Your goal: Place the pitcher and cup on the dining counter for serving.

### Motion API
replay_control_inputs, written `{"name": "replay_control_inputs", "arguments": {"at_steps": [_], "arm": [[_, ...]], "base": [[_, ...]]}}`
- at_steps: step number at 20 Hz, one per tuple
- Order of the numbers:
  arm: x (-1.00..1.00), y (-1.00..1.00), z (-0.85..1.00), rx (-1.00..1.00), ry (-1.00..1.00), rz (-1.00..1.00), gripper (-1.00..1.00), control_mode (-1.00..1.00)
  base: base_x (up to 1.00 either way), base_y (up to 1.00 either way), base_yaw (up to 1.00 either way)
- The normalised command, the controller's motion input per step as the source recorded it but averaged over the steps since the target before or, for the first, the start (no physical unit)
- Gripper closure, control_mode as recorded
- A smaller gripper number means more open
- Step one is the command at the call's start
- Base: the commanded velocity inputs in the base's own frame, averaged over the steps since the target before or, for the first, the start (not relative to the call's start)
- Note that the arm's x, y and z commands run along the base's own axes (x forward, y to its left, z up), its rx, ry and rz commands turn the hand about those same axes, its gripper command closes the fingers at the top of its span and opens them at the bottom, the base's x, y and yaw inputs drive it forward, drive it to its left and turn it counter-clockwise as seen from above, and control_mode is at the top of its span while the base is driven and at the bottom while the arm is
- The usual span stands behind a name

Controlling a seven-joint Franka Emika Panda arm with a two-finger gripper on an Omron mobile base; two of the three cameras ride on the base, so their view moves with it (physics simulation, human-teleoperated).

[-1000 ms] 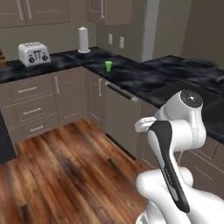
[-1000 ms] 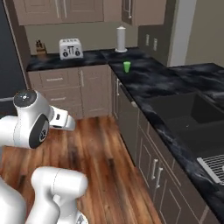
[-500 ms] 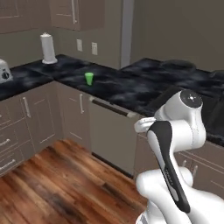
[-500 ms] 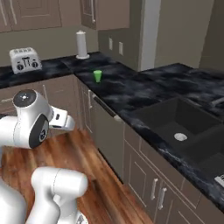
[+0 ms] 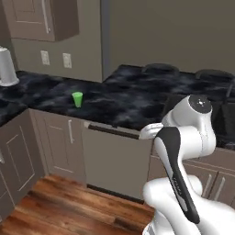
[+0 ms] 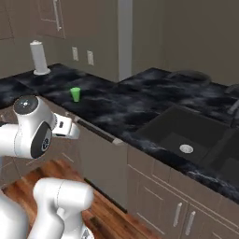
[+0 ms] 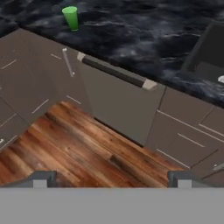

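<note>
The cup (image 5: 77, 99) is seen standing upright on the black marble worktop (image 5: 119, 98), near the worktop's front edge and off to one side of the dishwasher front (image 7: 118, 105) set below that edge. In the hand view the gripper (image 7: 109, 178) is held out over the wooden floor (image 7: 65, 153), well short of the worktop; its jaws are spread as wide as they go, and nothing is held between them.

The step in hand is judged to be the approach to the cup: nothing has yet been picked up. For the next move, the base would need to be brought closer to the worktop and the hand raised and carried over its front edge, so that the open jaws can be set around the cup.

A sink (image 6: 186, 133) is sunk into the worktop, well apart from the cup. A paper towel roll (image 6: 39, 58) stands far back on the worktop. The sink is cut off at the picture's edge. Whether the cup holds anything cannot be told.
</note>
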Motion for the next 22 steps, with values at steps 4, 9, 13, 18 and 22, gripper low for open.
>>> {"name": "replay_control_inputs", "arguments": {"at_steps": [4,9,13,18,22], "arm": [[0.0,0.0,0.0,0.0,0.0,0.0,-1.0,1.0],[0.0,0.0,0.0,0.0,0.0,0.0,-1.0,1.0],[0.0,0.0,0.0,0.0,0.0,0.0,-1.0,1.0],[0.0,0.0,0.0,0.0,0.0,0.0,-1.0,1.0],[0.0,0.0,0.0,0.0,0.0,0.0,-1.0,1.0]], "base": [[1.0,1.0,-0.51],[1.0,1.0,-0.5],[0.86,1.0,-0.47],[0.56,1.0,-0.42],[0.23,1.0,-0.29]]}}
